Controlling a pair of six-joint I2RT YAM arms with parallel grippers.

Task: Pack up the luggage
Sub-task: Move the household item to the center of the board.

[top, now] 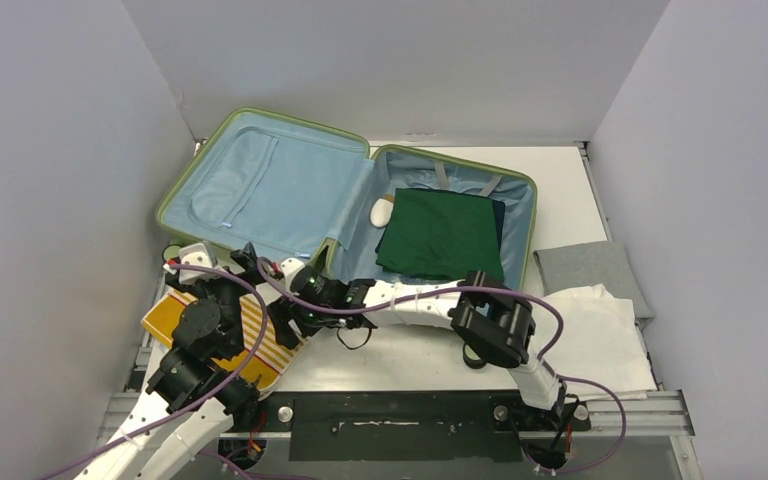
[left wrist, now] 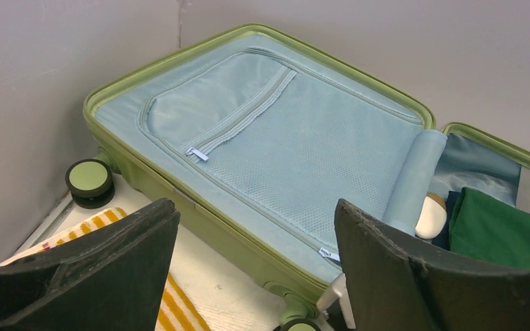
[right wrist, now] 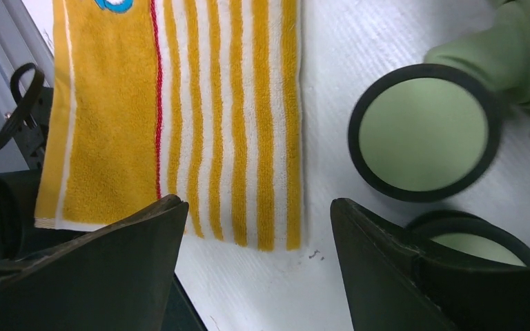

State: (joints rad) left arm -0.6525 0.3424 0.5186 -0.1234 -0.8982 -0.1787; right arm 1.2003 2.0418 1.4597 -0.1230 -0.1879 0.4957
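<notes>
The luggage (top: 290, 200) lies open at the back of the table, light-green shell with blue lining, its lid half (left wrist: 283, 138) to the left. In the right half lie a folded green cloth (top: 440, 235) (left wrist: 497, 227) and a small white object (top: 381, 212) (left wrist: 431, 217). A yellow-striped towel (top: 265, 345) (right wrist: 179, 103) lies at the front left. My left gripper (top: 238, 265) (left wrist: 255, 207) stands open and empty, facing the lid's front edge. My right gripper (top: 285, 322) (right wrist: 257, 201) hangs open and empty over the towel's edge, beside the luggage wheels (right wrist: 421, 131).
A white cloth (top: 600, 330) and a grey cloth (top: 590, 265) lie at the right of the table. Grey walls close in on the left, back and right. The right arm stretches across the front of the luggage; purple cables loop around both arms.
</notes>
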